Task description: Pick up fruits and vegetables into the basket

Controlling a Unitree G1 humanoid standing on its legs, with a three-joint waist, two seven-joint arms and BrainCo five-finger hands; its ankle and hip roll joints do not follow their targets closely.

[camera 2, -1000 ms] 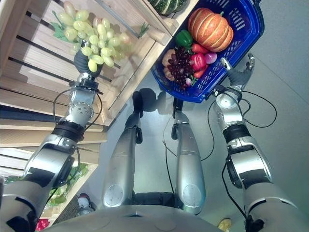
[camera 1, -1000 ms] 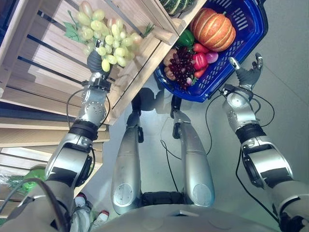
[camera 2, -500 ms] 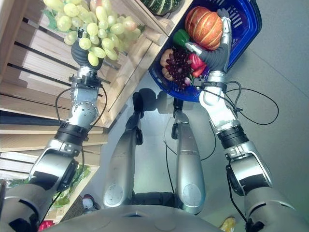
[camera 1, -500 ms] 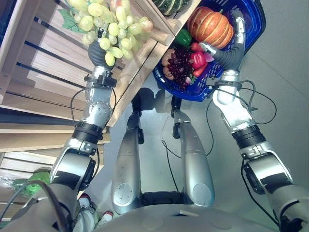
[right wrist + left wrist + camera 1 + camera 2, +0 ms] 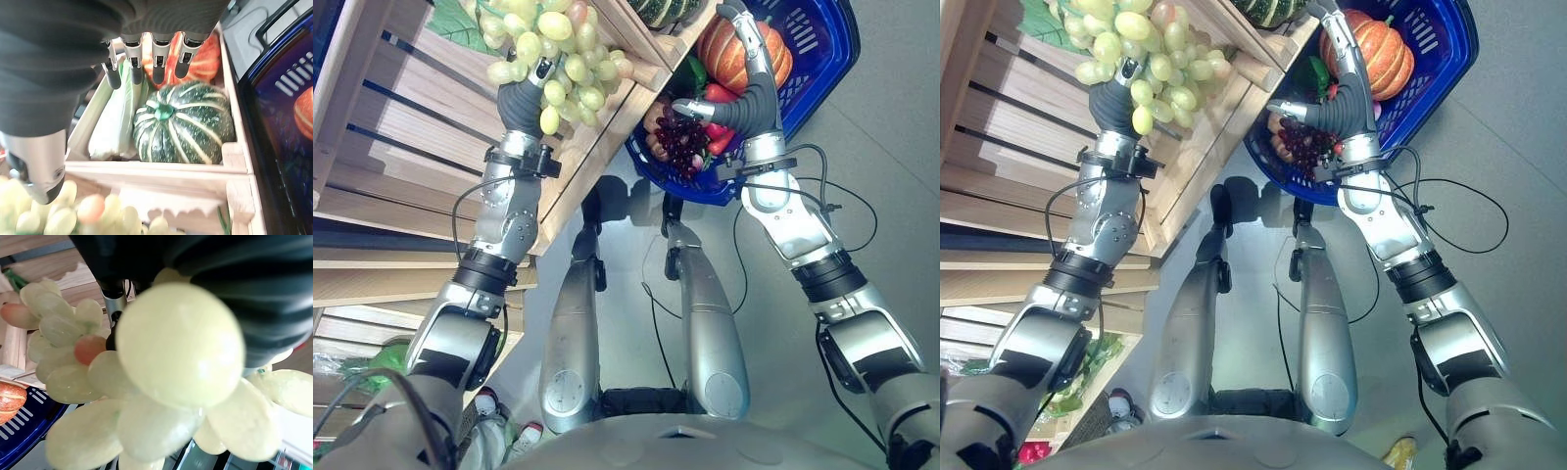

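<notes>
Pale green grapes (image 5: 553, 54) held in the left hand (image 5: 521, 103), its fingers wrapped about the bunch, above the wooden crate (image 5: 431, 117). Right hand (image 5: 749, 88), fingers extended, above the blue basket (image 5: 822, 59). Judgement: carry the bunch level and lower it gently among the basket's produce.
</notes>
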